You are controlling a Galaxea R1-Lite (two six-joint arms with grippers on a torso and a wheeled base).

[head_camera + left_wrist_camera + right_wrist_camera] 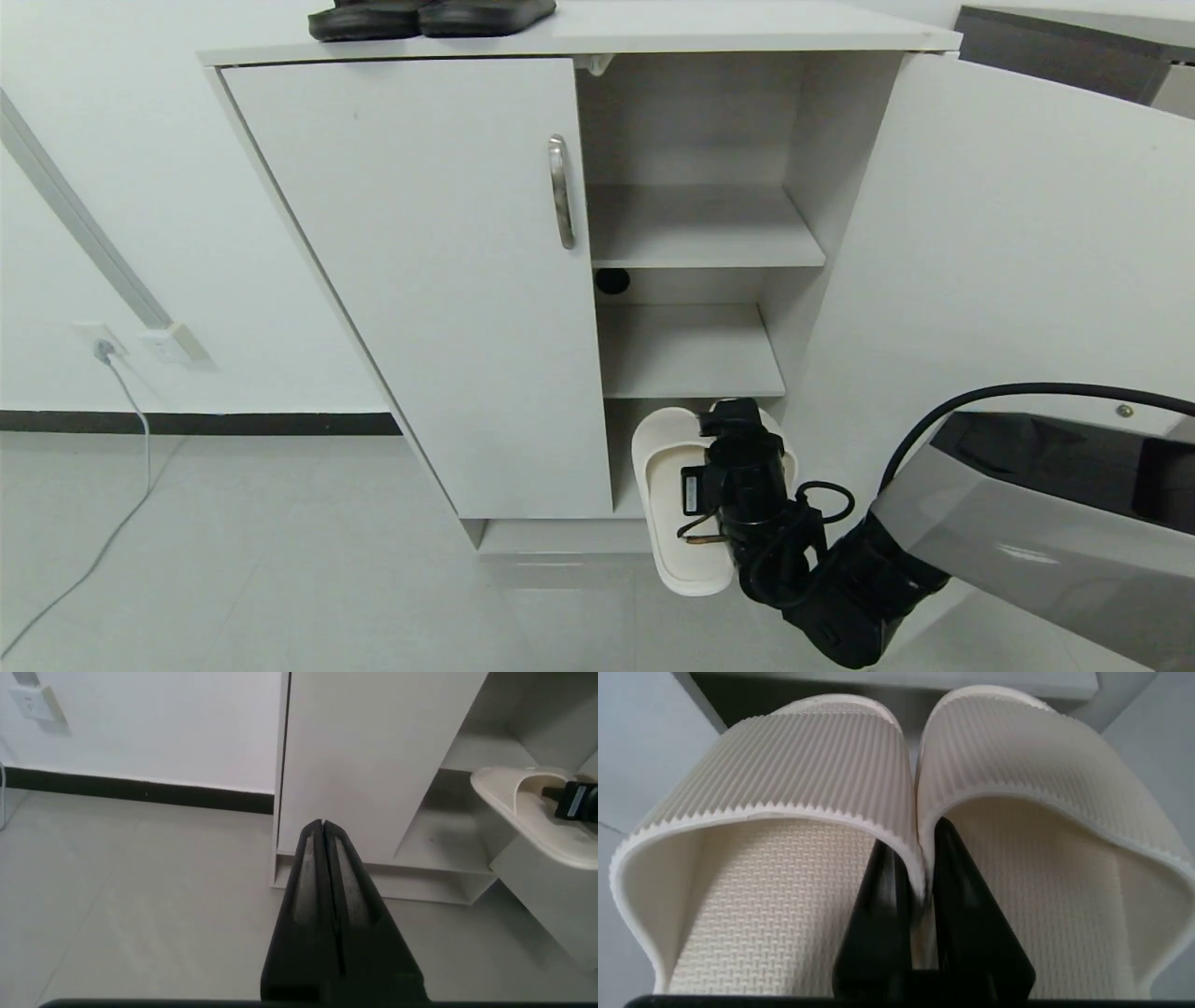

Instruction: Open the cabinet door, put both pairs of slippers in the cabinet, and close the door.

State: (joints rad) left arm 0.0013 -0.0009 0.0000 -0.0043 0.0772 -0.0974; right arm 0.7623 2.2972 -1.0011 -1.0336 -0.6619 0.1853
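Sitting low on the wall, far out to the left of the right claw (736, 415), is a wall socket (98, 341). A grey cable (147, 448) trails down from it onto the floor (280, 579). The left claw (322, 840) hangs over that floor with its two fingers (306, 887) pressed flat together and nothing between them. The cabinet (374, 765) stands ahead of it, well apart.

High above the right claw and to its left, the pair of black slippers (429, 17) lies side by side on the cabinet top (747, 39). Below them the left door (420, 280) is shut. Its metal handle (560, 191) stands upright, above the right claw and a little to its left.

Straight above the right claw the cabinet's right half is open, showing an upper shelf (700, 229) and a lower shelf (686, 350).

The right claw is clamped on the pair of white slippers (663, 467). In its wrist view the fingers (957, 887) pinch the two inner strap edges together, so the slippers sit side by side with toes pointing away from the claw. Their toe ends are at the mouth of the bottom compartment, just under the lower shelf, and the heels stick out over the floor.

To the right of this claw, the right door (1008, 261) is swung wide open.
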